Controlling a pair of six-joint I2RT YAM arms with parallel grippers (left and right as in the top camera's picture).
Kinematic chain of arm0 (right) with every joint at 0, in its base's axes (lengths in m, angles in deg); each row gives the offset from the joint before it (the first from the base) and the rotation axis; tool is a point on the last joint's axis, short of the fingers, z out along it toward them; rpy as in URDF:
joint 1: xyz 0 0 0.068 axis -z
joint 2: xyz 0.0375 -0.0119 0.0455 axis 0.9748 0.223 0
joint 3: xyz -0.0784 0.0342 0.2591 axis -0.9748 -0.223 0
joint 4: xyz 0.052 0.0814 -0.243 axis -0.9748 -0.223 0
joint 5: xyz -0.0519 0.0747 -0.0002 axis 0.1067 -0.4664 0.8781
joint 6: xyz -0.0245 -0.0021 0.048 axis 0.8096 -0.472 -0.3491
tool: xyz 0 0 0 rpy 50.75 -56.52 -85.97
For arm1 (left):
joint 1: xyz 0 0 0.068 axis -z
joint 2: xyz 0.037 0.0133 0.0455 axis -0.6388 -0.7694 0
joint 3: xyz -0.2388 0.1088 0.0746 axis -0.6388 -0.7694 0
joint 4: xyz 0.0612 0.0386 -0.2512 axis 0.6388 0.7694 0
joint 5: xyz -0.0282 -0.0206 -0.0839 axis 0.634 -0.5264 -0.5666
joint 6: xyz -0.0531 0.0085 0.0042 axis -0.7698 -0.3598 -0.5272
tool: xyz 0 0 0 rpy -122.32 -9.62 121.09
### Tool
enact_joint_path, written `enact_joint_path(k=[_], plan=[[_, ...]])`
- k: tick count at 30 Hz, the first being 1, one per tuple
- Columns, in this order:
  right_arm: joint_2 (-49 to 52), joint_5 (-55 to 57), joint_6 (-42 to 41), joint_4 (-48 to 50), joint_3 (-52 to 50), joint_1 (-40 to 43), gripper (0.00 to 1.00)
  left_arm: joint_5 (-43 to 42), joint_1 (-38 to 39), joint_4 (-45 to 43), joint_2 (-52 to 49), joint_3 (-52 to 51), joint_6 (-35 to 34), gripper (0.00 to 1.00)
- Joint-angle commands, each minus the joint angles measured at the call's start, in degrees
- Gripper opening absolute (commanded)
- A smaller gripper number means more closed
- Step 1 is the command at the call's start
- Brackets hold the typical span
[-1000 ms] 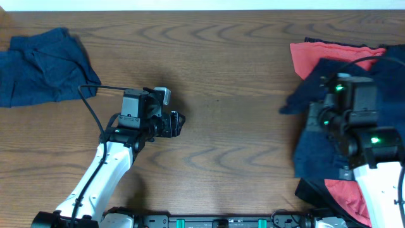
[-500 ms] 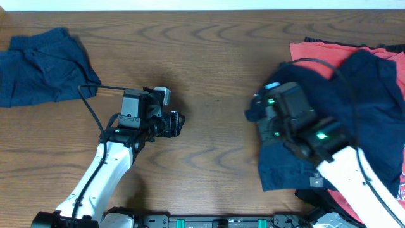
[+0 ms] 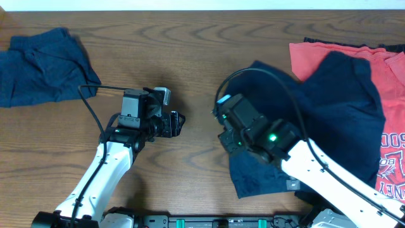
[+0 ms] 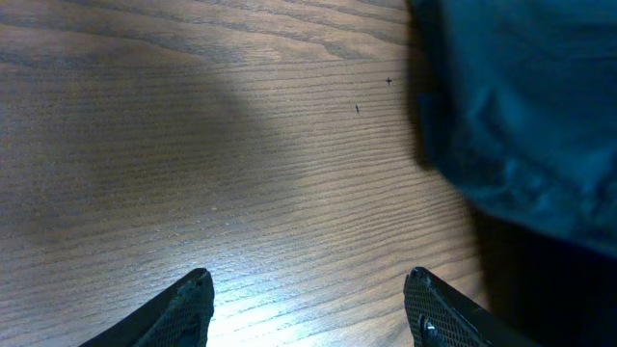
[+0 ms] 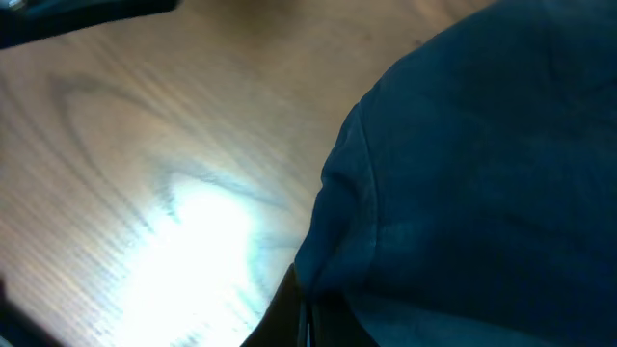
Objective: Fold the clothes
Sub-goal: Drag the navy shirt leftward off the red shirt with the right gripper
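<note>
Crumpled navy shirt (image 3: 41, 66) far left of left gripper (image 3: 179, 122), untouched. Left gripper released, empty, over bare tabletop (image 3: 209, 50). Right gripper (image 5: 307, 313) just right of it, clenched on edge of navy shorts (image 3: 342, 107); cloth trails right, overlapping coral shirt (image 3: 310, 54). Risks: thin edge pinch slips; trailing cloth pulls coral shirt along; the two grippers, so near, collide.

white arm links (image 3: 104, 168), black wrist blocks (image 3: 136, 111), looping black cables (image 3: 88, 104), green light (image 3: 273, 137) on the right arm (image 3: 329, 180), dark fingertips (image 4: 188, 306)
</note>
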Motion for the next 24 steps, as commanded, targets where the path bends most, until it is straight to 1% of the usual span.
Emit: enact_joint_path(k=[1, 5, 7, 8, 9, 13, 15, 17, 20, 24], plan=[[0.2, -1.8, 0.9, 1.3, 1.5, -2.0, 0.01, 0.3, 0.2, 0.0, -0.3, 1.4, 0.3, 0.65], [0.2, -1.2, 0.7, 2.2, 1.5, -3.6, 0.01, 0.3, 0.2, -0.1, -0.3, 1.4, 0.3, 0.65], [0.2, 0.8, -1.3, 2.1, 1.5, -3.2, 0.02, 0.3, 0.2, 0.0, -0.3, 1.4, 0.3, 0.65], [0.2, 2.0, -2.0, 1.9, 1.5, -2.5, 0.56, 0.3, 0.2, 0.0, -0.3, 1.4, 0.3, 0.65], [0.2, 2.8, -2.2, 1.7, 1.5, -1.7, 0.99, 0.3, 0.2, 0.0, -0.3, 1.4, 0.3, 0.65], [0.2, 3.3, -2.6, 0.9, 1.5, 1.9, 0.99, 0.3, 0.2, 0.5, -0.3, 1.4, 0.3, 0.66], [0.0, 6.4, -4.9, -0.4, 1.7, 4.5, 0.99, 0.3, 0.2, 0.9, -0.3, 1.4, 0.3, 0.66], [-0.1, 8.3, -5.4, -2.2, 2.3, 7.4, 0.99, 0.3, 0.2, 1.1, -0.8, 1.4, 0.3, 0.73], [-0.2, 8.3, -5.4, -5.8, 5.2, 12.6, 0.99, 0.2, 0.2, 1.0, -3.1, 1.4, 0.3, 0.77], [-0.2, 8.3, -5.4, -9.4, 9.5, 15.1, 0.99, -2.2, 0.2, -0.9, -8.1, 1.4, 0.3, 0.80]])
